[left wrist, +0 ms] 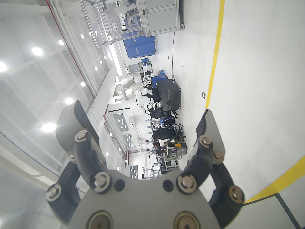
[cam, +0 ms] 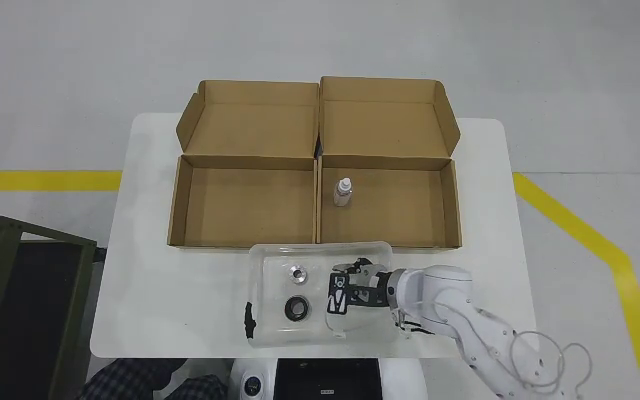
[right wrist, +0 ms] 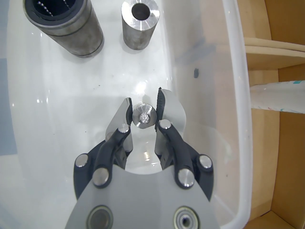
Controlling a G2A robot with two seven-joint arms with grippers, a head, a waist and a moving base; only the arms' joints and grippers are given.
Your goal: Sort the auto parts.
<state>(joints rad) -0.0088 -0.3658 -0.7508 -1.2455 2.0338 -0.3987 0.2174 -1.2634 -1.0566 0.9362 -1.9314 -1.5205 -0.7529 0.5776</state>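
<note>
**Right gripper clamped on small part inside bin**

- Right gripper (right wrist: 143, 101): down in the clear plastic bin (cam: 255, 262), lower centre of the top view. Both fingers are pressed against opposite sides of a small metal part (right wrist: 144, 118), which is held on end with its faceted bright face towards the wrist camera. Cannot tell whether the part is on the bin floor or lifted off it.
- Other parts in the bin, to the left of the gripper in the top view:
  - A silver cylinder (cam: 296, 271) with a bore, upright.
  - A dark ringed sleeve (cam: 296, 307), also upright, just below the cylinder in the frame. The two stand near each other but apart.
- Left gripper (left wrist: 142, 109): fingers spread wide with nothing between them, aimed at the room rather than the table.
- Two cardboard boxes stand side by side above the bin in the frame, lids folded back:
  - The left box (cam: 245, 205).
  - The right box (cam: 400, 205), which holds a small white bottle (cam: 343, 191) close to its left wall.
- All of this sits on a white table (cam: 150, 300).
</note>
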